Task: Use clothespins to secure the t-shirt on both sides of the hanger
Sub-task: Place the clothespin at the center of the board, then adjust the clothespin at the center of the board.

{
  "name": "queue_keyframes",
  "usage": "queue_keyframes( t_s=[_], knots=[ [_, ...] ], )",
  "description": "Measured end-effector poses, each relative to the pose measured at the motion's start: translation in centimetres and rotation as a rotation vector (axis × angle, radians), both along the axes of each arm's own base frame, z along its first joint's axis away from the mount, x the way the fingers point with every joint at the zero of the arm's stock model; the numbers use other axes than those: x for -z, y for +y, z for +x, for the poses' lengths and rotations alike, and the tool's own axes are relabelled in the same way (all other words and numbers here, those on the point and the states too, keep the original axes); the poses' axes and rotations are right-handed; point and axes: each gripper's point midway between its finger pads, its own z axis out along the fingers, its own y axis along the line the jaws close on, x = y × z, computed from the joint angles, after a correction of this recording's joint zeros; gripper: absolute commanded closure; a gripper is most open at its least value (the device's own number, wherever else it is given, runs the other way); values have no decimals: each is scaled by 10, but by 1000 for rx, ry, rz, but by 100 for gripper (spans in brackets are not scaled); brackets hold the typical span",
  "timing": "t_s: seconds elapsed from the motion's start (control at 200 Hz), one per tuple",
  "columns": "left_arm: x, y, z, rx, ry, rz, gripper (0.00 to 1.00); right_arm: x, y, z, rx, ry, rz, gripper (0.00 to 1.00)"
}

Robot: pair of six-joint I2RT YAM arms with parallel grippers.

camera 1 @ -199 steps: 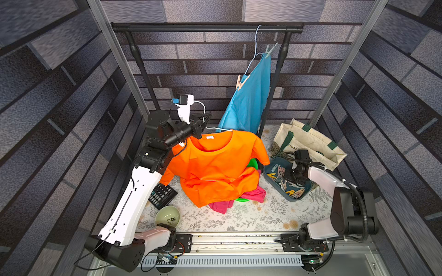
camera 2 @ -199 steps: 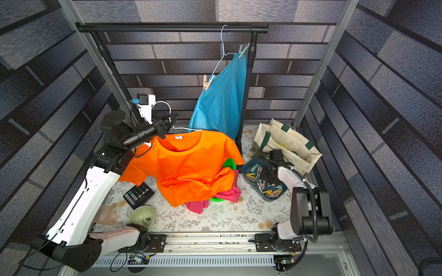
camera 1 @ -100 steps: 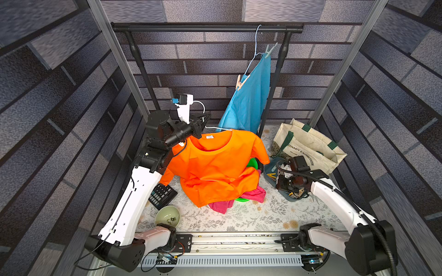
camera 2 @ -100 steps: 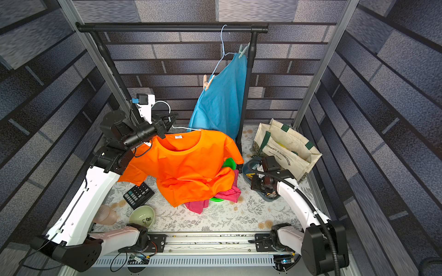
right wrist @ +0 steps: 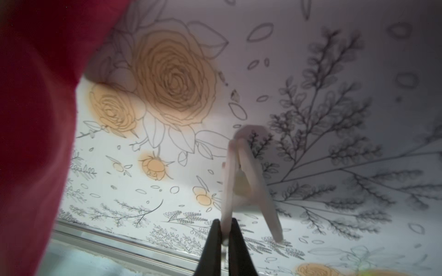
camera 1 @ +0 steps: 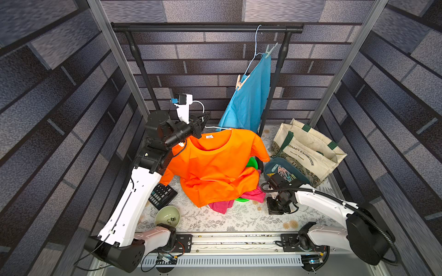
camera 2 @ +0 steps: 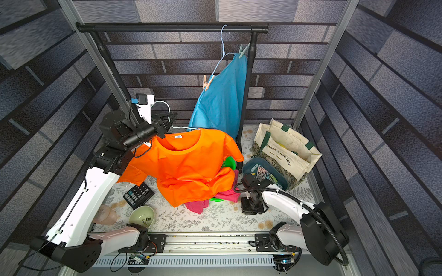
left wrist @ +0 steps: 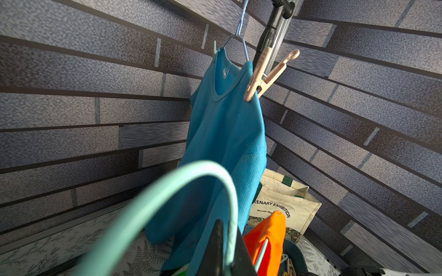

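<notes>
Floral-print counter [camera 1: 239, 217] boxed in by grey plank-patterned walls, a black rail [camera 1: 205, 27] spanning the back. Draped on a mint hanger [left wrist: 196, 167], an orange t-shirt [camera 1: 215, 165], hem crumpled on the counter over pink and green things. Clamped tight on that hanger near its hook, the left tool [left wrist: 230, 243]. Low over the counter, the right tool [right wrist: 224, 236], pinching one leg of a pale clothespin [right wrist: 241, 181]. More pastel clothespins [camera 1: 285, 173] heaped in a blue tray [camera 1: 271, 163] beside a tote bag [camera 1: 308, 153] — too tangled to count. Two t-shirts in all; on the blue t-shirt [camera 1: 251, 102], hung from the rail, two more — a peach pin [camera 1: 239, 82] and a mint pin [camera 1: 270, 49]. One bowl [camera 1: 167, 216], one calculator [camera 1: 162, 196] at the front.
</notes>
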Motion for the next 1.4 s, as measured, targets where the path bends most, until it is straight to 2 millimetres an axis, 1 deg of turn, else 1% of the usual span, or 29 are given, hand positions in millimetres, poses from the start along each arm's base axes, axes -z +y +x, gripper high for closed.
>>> queue_keyframes(
  t_s=[0.065, 0.185, 0.256, 0.316, 0.401, 0.426, 0.481, 0.541, 0.661, 0.742, 0.947, 1.117, 1.233, 1.338, 1.398],
  knots=[
    [0, -1, 0, 2, 0, 0, 88, 0, -2, 3, 5, -17, -17, 61],
    [0, -1, 0, 2, 0, 0, 87, -6, -6, 11, 18, -57, -43, 62],
    [0, -1, -1, 3, 0, 0, 87, -14, -5, 15, 20, -92, -39, 70],
    [0, -1, -1, 4, 0, 0, 87, -21, -3, 17, 24, -118, -27, 80],
    [0, -2, -1, 6, 0, 0, 86, -26, 3, 12, 22, -126, -11, 98],
    [0, -2, -1, 6, 0, 0, 86, -27, 5, 10, 12, -123, -7, 100],
    [0, -2, -1, 6, 0, 0, 86, -25, 8, 5, 16, -109, -9, 100],
    [0, -2, -1, 6, 0, 0, 86, -18, 7, -2, 26, -87, -15, 100],
    [0, -2, -1, 6, 1, 0, 85, 3, -6, -20, 78, -22, -60, 100],
    [2, -2, -1, 6, 4, 1, 85, 9, -13, -26, 110, -4, -86, 100],
    [6, -3, 0, 6, 14, 2, 83, 10, -20, -13, 180, -48, -142, 100],
    [6, -3, 0, 7, 15, 2, 83, 10, -28, 16, 300, -126, -158, 100],
    [7, -3, 1, 11, 17, 2, 83, 9, -41, 38, 394, -182, -163, 100],
    [8, -4, 2, 13, 21, 4, 83, 5, -53, 51, 445, -228, -179, 100],
    [9, -5, 3, 14, 24, 5, 83, -1, -56, 56, 456, -256, -175, 98]
  ],
)
